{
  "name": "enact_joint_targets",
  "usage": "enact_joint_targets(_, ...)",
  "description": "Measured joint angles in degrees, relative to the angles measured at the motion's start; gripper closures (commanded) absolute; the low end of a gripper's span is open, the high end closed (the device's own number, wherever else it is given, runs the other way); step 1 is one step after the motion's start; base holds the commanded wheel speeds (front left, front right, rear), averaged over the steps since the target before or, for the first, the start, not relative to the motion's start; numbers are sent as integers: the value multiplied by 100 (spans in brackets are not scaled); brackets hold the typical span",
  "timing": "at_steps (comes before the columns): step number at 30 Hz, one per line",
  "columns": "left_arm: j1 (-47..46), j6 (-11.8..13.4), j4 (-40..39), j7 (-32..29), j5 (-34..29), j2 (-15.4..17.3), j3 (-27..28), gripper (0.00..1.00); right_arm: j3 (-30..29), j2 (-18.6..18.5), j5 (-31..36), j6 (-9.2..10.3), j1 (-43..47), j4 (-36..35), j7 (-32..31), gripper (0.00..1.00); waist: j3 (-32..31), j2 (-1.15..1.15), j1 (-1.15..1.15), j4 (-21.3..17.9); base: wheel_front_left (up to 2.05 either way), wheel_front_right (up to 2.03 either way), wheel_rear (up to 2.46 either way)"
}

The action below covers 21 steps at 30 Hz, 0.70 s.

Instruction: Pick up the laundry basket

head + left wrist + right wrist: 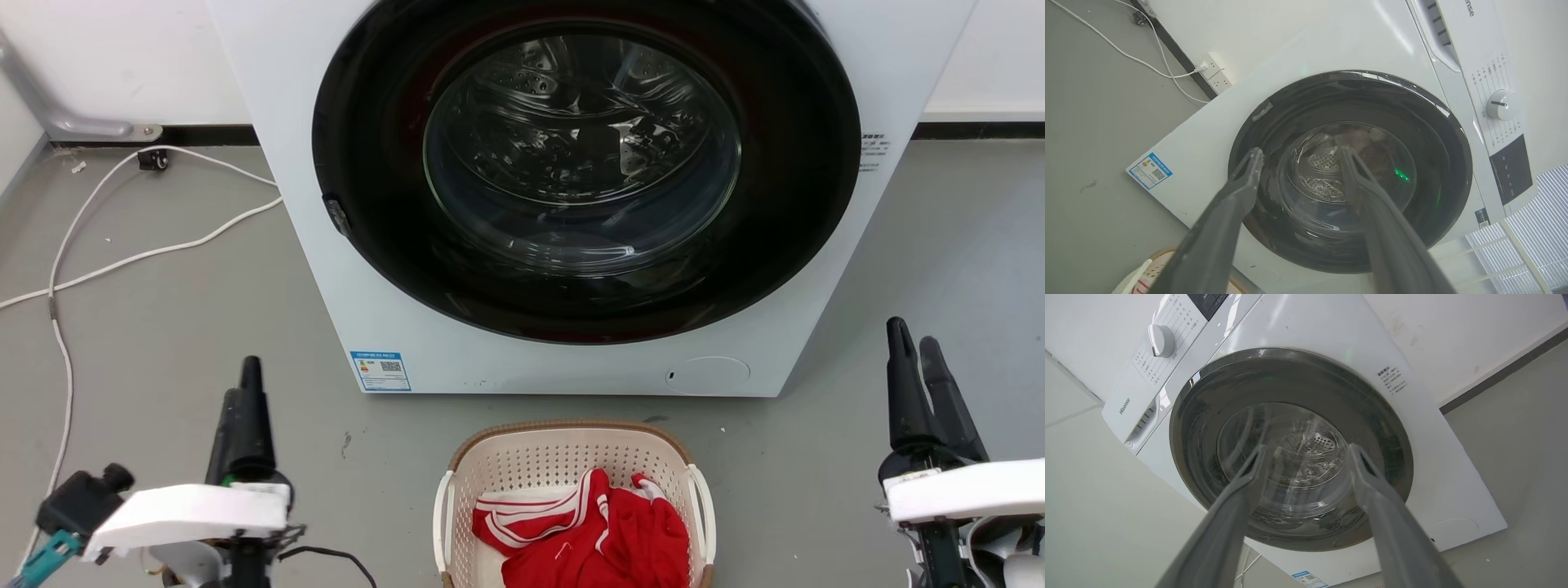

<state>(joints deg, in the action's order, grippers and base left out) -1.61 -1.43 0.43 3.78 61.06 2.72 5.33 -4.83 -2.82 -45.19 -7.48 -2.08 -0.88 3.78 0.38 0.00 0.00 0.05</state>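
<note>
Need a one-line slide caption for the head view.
Open, empty left gripper and right gripper flank the laundry basket holding red clothing on the floor before the washing machine.

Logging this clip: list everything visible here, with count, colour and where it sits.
washing machine: one, white with a black round door, against the wall
dial: one, white, on the machine's control panel
label: one, blue, lower left of the machine's front
laundry basket: one, cream with a brown rim, on the grey floor in front of the machine
garment: one, red with white stripes, inside the basket
cables: at least two, white, on the floor left of the machine
left gripper: one, dark fingers, open, left of the basket
right gripper: one, dark fingers, open, right of the basket
</note>
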Motion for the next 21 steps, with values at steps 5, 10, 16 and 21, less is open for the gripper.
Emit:
enact_joint_targets(5,40,-7,-244,98,-851,-1,-389,0,133,0,668,0,8,-178,85,0,11,0,0,-6,0,0,0)
enact_joint_targets(10,100,68,-392,179,-1701,1,-708,0,236,-1,1225,0,93,-291,181,0,12,0,0,-15,0,0,0)
enact_joint_targets(16,109,307,-516,297,-2741,33,-1120,0,288,-1,1850,-1,168,-337,302,0,14,0,0,-30,0,0,0)
enact_joint_targets(21,108,536,-560,366,-3155,213,-1432,0,336,-1,2178,-1,274,-252,382,0,11,0,0,-34,0,0,0)
